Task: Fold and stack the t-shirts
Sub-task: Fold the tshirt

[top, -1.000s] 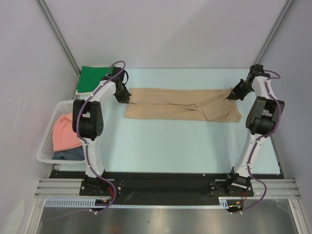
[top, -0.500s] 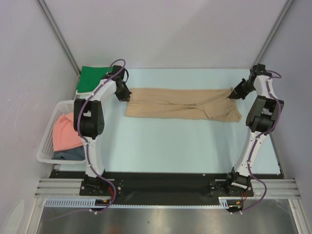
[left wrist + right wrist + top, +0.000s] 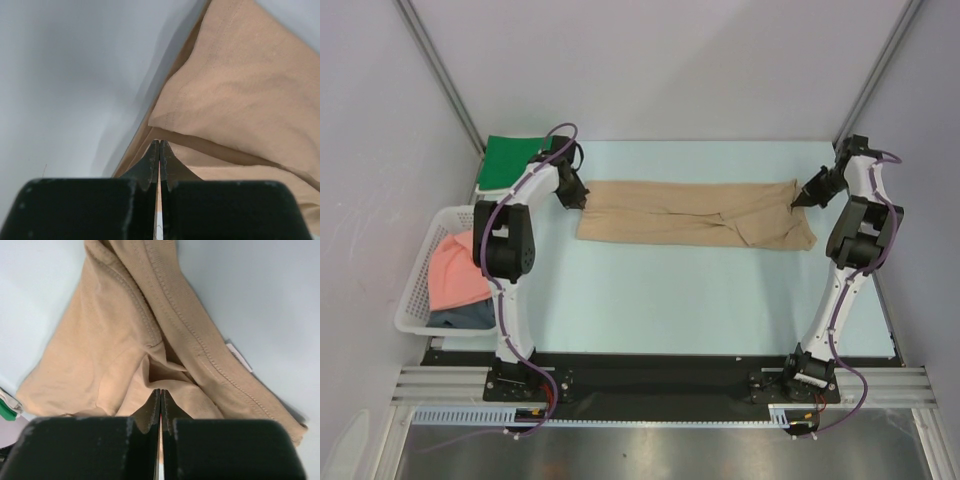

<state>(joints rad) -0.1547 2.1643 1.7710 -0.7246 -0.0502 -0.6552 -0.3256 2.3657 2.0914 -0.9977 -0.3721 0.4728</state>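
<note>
Left tool (image 3: 582, 203) and right tool (image 3: 794, 203) clamp the tan cloth t-shirt (image 3: 680, 212), half-folded; bright green cloth t-shirt (image 3: 508, 160) already folded, far-left corner.

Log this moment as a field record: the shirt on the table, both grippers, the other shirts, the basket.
Spread shirt: tan cloth t-shirt, folded into a long band lying left to right on the pale blue table
Left gripper: shut on the shirt's left end
Right gripper: shut on its right end
Stack: bright green folded t-shirt, far left corner
Basket: white plastic lattice basket, at the table's left edge, holding a salmon pink shirt over a dark grey-blue shirt
</note>
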